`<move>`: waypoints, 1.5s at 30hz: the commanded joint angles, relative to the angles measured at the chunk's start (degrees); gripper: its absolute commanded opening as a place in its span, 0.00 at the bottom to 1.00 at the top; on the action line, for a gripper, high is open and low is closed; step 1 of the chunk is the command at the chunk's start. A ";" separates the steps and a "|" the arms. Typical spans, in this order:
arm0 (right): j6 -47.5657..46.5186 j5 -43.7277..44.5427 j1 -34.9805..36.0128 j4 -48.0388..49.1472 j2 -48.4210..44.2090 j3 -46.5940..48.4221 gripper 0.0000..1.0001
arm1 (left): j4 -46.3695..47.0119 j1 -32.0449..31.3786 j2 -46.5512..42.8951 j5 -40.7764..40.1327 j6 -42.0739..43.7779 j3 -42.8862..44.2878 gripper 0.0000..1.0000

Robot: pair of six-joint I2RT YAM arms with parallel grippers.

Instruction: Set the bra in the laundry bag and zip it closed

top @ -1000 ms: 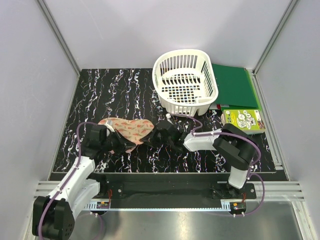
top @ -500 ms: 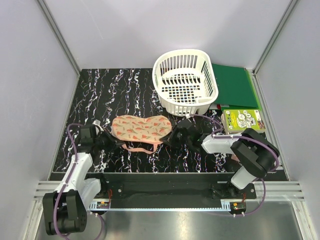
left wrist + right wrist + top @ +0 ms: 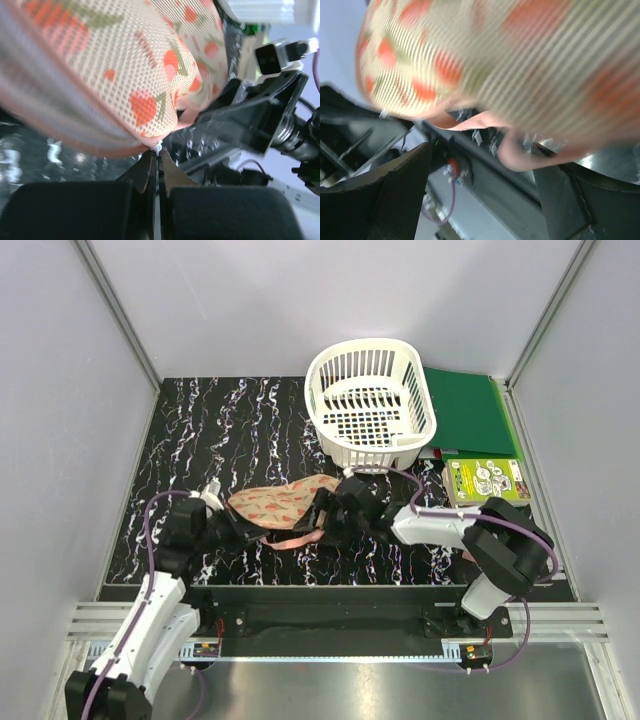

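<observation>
The peach laundry bag (image 3: 283, 502) with its watermelon print lies bunched on the black marbled table between my two grippers. In the left wrist view the laundry bag (image 3: 100, 70) fills the upper frame, and my left gripper (image 3: 157, 152) is shut on the small white zipper pull (image 3: 158, 147) at its pink edge. Seen from above, the left gripper (image 3: 238, 528) sits at the bag's near-left edge. My right gripper (image 3: 330, 512) stands open at the bag's right end. In the right wrist view its fingers (image 3: 405, 175) are spread wide under the bag (image 3: 495, 60) and a pink strap loop (image 3: 517, 152). The bra is hidden.
A white slotted basket (image 3: 318, 375) stands behind the bag at the back centre. A green folder (image 3: 465, 410) and a small green printed book (image 3: 487, 480) lie at the right. Grey walls close in the table on three sides.
The right gripper has opened and let go of the bag's right end. The bag, stretched flat half a second ago, is now bunched and shifted. The left gripper has barely moved.
</observation>
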 commanded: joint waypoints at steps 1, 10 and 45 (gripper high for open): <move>13.63 7.84 8.17 -2.51 -7.57 -1.65 0.89 | 0.54 -4.29 -2.80 -1.46 -6.14 -0.94 0.00; 24.31 14.79 10.82 5.31 -10.57 -4.92 0.86 | -0.69 -10.62 -4.83 -3.83 -7.46 -0.06 0.00; 6.92 -12.87 0.91 11.63 13.16 15.83 0.01 | -31.45 -11.24 -15.29 -28.70 -1.58 15.75 0.00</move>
